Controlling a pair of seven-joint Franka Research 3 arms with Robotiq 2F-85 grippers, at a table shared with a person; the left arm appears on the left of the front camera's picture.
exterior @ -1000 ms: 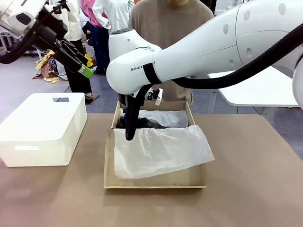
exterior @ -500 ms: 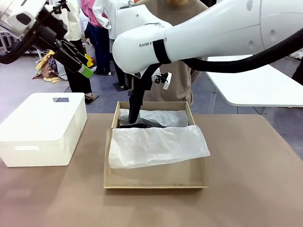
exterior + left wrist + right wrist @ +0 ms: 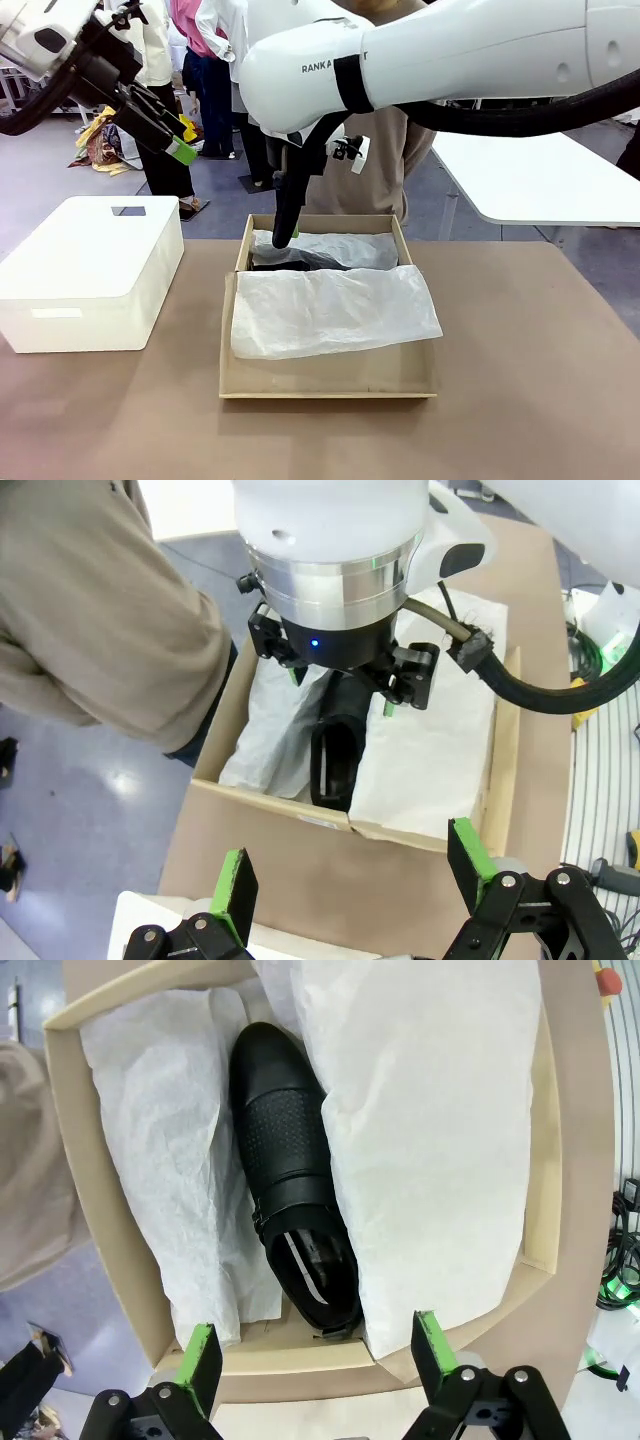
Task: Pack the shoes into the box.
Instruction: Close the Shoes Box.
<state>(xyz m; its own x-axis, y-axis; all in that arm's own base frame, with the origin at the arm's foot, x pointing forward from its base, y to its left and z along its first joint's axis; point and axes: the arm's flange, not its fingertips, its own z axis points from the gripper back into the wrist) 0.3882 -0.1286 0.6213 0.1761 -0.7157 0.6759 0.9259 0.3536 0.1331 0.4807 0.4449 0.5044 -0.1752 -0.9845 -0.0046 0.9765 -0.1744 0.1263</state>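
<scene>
The tan cardboard box [image 3: 229,340] lies open at the table's middle, with white tissue paper [image 3: 335,310] spread over its near half. A black shoe [image 3: 290,1170] lies on its sole along the far side, between two tissue sheets; it also shows as a dark strip [image 3: 290,262] and from above [image 3: 335,765]. My right gripper [image 3: 318,1355] hangs open and empty just above the shoe's heel end, over the box's far-left corner [image 3: 287,215]. My left gripper [image 3: 350,880] is open and empty, raised high at the far left [image 3: 165,130].
A white plastic bin [image 3: 90,270] stands on the table left of the box. A person in a beige top [image 3: 400,170] stands right behind the box. A white table [image 3: 540,180] is at the far right. Bare brown tabletop [image 3: 530,380] lies to the right.
My right gripper has opened and risen out of the box, leaving the tissue spread over the near half. The left arm has not moved.
</scene>
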